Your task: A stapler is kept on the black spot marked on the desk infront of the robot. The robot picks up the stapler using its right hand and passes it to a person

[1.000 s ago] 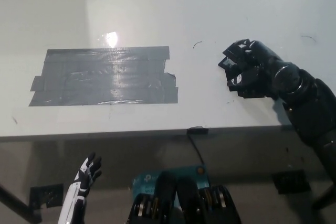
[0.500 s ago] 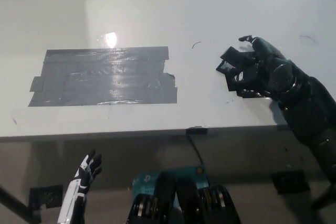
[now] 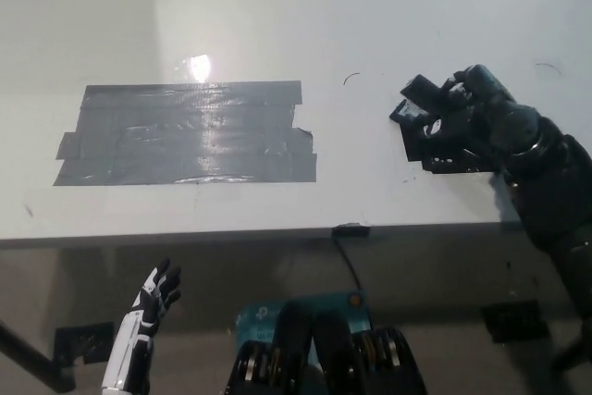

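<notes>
Right hand clasps the stapler over the black spot; a loose grip risks dropping it; left hand hangs spread below the desk.

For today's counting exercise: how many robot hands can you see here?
2. The white left hand hangs below the desk edge at lower left; the black right hand is above the desk at right.

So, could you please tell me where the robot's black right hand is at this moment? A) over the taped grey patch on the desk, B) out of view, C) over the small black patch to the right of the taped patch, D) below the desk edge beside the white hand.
C: the right hand is over the small black patch, well to the right of the taped patch, which lies bare.
</notes>
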You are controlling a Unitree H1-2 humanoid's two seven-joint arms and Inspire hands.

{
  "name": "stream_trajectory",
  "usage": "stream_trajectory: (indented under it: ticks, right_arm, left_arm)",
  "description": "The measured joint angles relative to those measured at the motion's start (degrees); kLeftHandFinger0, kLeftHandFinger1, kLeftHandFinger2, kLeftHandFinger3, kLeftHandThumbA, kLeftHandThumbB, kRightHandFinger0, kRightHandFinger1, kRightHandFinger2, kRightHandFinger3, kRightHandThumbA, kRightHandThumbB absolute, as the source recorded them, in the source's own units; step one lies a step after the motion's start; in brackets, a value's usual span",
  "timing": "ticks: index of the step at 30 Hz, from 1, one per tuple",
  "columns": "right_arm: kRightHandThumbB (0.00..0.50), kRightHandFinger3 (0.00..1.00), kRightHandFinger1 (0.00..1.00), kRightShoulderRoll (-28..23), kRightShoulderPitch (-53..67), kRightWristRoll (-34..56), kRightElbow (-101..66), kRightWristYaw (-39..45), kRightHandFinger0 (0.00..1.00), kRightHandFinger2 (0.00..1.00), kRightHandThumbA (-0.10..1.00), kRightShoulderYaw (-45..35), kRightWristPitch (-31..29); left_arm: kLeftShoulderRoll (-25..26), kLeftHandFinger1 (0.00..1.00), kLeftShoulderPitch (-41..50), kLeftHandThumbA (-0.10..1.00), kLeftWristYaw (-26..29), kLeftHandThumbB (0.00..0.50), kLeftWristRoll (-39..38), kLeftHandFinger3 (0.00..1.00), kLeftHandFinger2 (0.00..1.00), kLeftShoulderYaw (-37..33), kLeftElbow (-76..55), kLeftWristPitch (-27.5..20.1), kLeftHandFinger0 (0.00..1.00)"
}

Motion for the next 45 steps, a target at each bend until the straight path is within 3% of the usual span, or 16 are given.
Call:
stream_trajectory:
  ticks: [3,5,9,15,16,17,18,21,23,29,30,34,38,41,45]
  right_arm:
    - [0.000,0.22,0.00,-0.20,-0.02,2.69,0.01,2.15,0.00,0.33,0.86,-3.49,1.49]
    - [0.000,0.31,0.00,-0.26,-0.04,4.34,-0.15,3.25,0.00,0.42,0.77,-5.92,2.60]
    - [0.000,0.30,0.00,-0.41,-0.06,7.30,-0.19,5.15,0.00,0.39,0.81,-10.00,4.17]
    - [0.000,0.20,0.00,-1.17,-1.35,14.65,2.91,9.19,0.00,0.16,0.89,-18.42,6.69]
    - [0.000,0.20,0.00,-1.54,-2.04,15.98,4.19,10.14,0.00,0.16,0.89,-19.63,7.06]
    - [0.002,0.16,0.00,-1.70,-2.62,17.23,5.58,10.74,0.00,0.00,0.91,-20.83,7.24]
    - [0.002,0.16,0.00,-1.92,-3.26,18.23,6.92,11.41,0.00,0.00,0.89,-21.83,7.39]
    - [0.000,0.03,0.00,-2.11,-4.53,20.92,11.33,12.43,0.00,0.00,0.97,-24.93,7.56]
    - [0.000,0.00,0.00,-2.51,-5.43,22.91,14.31,13.30,0.00,0.00,1.00,-27.51,7.57]
    - [0.000,0.00,0.00,-3.21,-6.62,27.91,18.89,15.35,0.00,0.00,0.95,-32.97,7.89]
    - [0.000,0.00,0.00,-3.21,-6.65,29.35,19.74,15.96,0.00,0.00,1.00,-34.38,7.95]
    - [0.000,0.00,0.00,-3.03,-6.70,33.44,20.87,17.43,0.00,0.00,1.00,-37.09,8.22]
    - [0.000,0.00,0.00,-2.45,-7.09,35.67,20.62,18.63,0.00,0.00,0.94,-37.12,8.31]
    - [0.000,0.00,0.00,-0.52,-7.48,38.60,17.54,19.08,0.00,0.00,1.00,-36.24,8.46]
    - [0.008,0.00,0.00,1.34,-7.32,40.76,12.19,19.00,0.00,0.00,0.97,-33.50,8.51]
  left_arm:
    - [-0.01,1.00,-0.12,1.00,-0.03,0.457,0.00,1.00,1.00,0.01,0.02,0.00,1.00]
    - [-0.03,1.00,-0.22,1.00,-0.04,0.455,0.00,1.00,1.00,0.01,0.02,0.00,1.00]
    - [-0.03,1.00,-0.49,1.00,-0.04,0.474,0.01,1.00,1.00,0.01,0.03,0.03,1.00]
    - [-0.06,1.00,-1.36,1.00,-0.05,0.468,0.00,1.00,1.00,0.05,0.05,0.34,1.00]
    - [-0.06,1.00,-1.52,1.00,-0.05,0.468,0.00,1.00,1.00,0.07,0.05,0.41,1.00]
    - [-0.06,1.00,-1.59,1.00,-0.04,0.466,0.01,1.00,1.00,0.11,0.05,0.46,1.00]
    - [-0.06,1.00,-1.64,1.00,-0.04,0.467,0.01,1.00,1.00,0.13,0.05,0.51,1.00]
    - [-0.08,1.00,-1.63,1.00,-0.04,0.468,0.00,1.00,1.00,0.14,0.05,0.64,1.00]
    - [-0.08,1.00,-1.59,1.00,-0.04,0.459,0.00,1.00,1.00,0.21,0.06,0.74,1.00]
    - [-0.10,1.00,-1.45,1.00,-0.03,0.452,0.01,1.00,1.00,0.28,0.06,0.80,1.00]
    - [-0.10,1.00,-1.46,1.00,-0.03,0.442,0.01,1.00,1.00,0.31,0.05,0.84,1.00]
    - [-0.09,1.00,-1.46,1.00,-0.04,0.452,0.01,1.00,1.00,0.32,0.08,0.82,1.00]
    - [-0.11,1.00,-1.38,1.00,-0.03,0.438,0.01,1.00,1.00,0.32,0.08,0.83,1.00]
    - [-0.18,1.00,-0.89,1.00,-0.03,0.455,0.02,1.00,1.00,0.30,0.08,0.86,1.00]
    - [-0.19,1.00,-0.44,1.00,-0.03,0.452,0.04,1.00,1.00,0.29,0.08,0.93,1.00]
